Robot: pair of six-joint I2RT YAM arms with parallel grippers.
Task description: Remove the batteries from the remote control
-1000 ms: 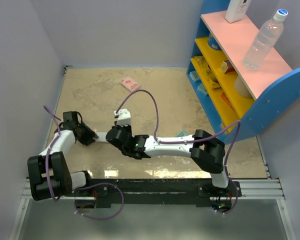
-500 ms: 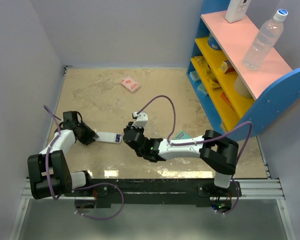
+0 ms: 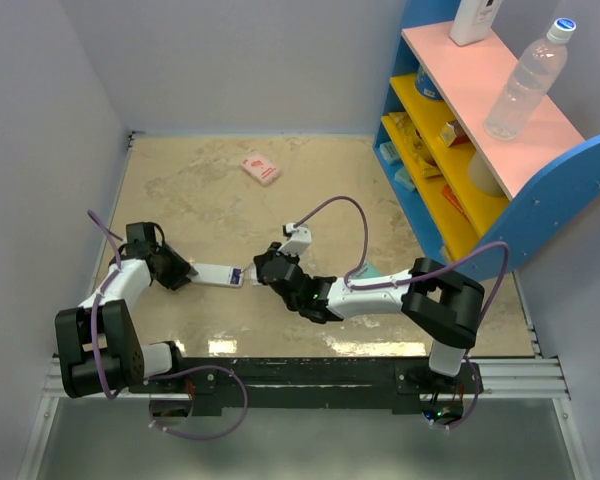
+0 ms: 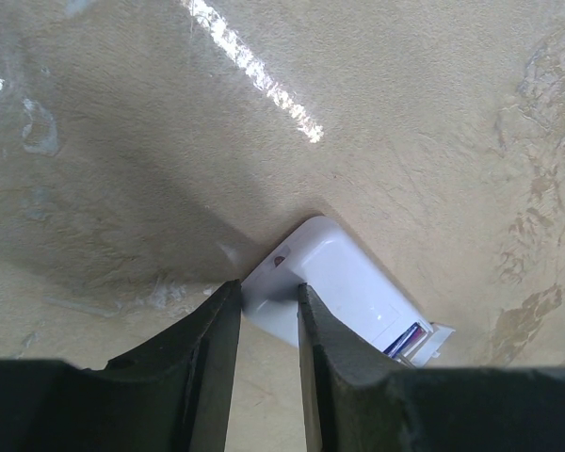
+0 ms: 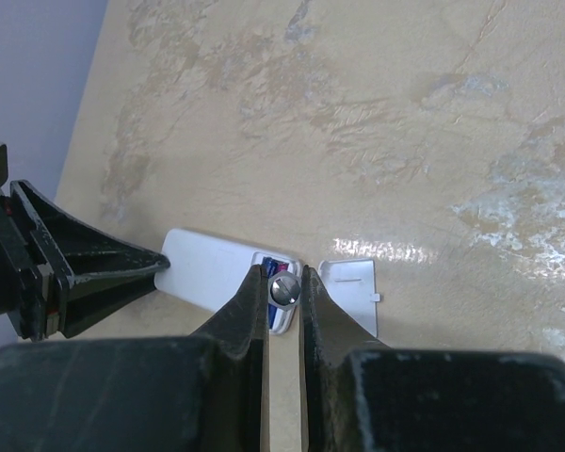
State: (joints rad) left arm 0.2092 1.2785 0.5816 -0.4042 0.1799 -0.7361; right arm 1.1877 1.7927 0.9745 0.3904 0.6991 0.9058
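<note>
Left gripper: my jaws are partly closed, clamping one end of the remote control.
Right gripper: my jaws are nearly together, pinching a thin metal tool, its tip at the open compartment.
Remote control: flat on the table.
Cover: loose, just beside it.

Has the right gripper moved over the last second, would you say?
Yes: the right gripper, pinching a thin metal tool, has shifted right along the remote, toward the shelf.
</note>
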